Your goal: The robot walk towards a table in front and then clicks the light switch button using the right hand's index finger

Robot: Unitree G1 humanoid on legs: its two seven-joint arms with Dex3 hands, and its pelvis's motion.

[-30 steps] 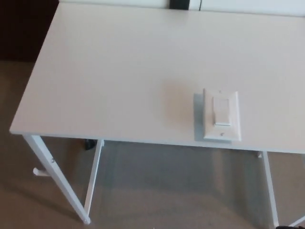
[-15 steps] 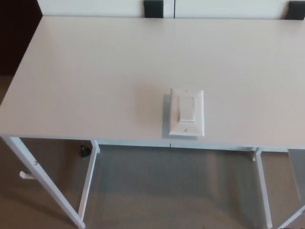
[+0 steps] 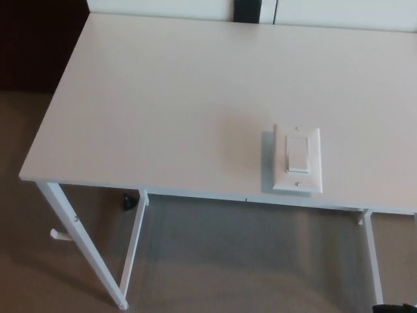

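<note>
Shifted right again, the whole view has swung since half a second ago, so the switch (image 3: pixel 298 160) now sits right of centre in the picture where it was near the middle; that is the camera moving, not the switch. It lies flat on the white table (image 3: pixel 163 98), close to the near edge and well toward the right end, its white rocker upright in the plate with a small screw above and below. Beyond the switch, at the table's far edge, a dark block (image 3: pixel 247 10) shows against a pale wall. Below the switch, white table legs (image 3: pixel 81 244) stand on beige carpet (image 3: pixel 247 261), and a small dark object (image 3: pixel 129 202), too dim to identify, sits under the near edge. Only a dark tip of what is likely the right hand is in view, at the bottom right corner, so the hands' state can't be told.
</note>
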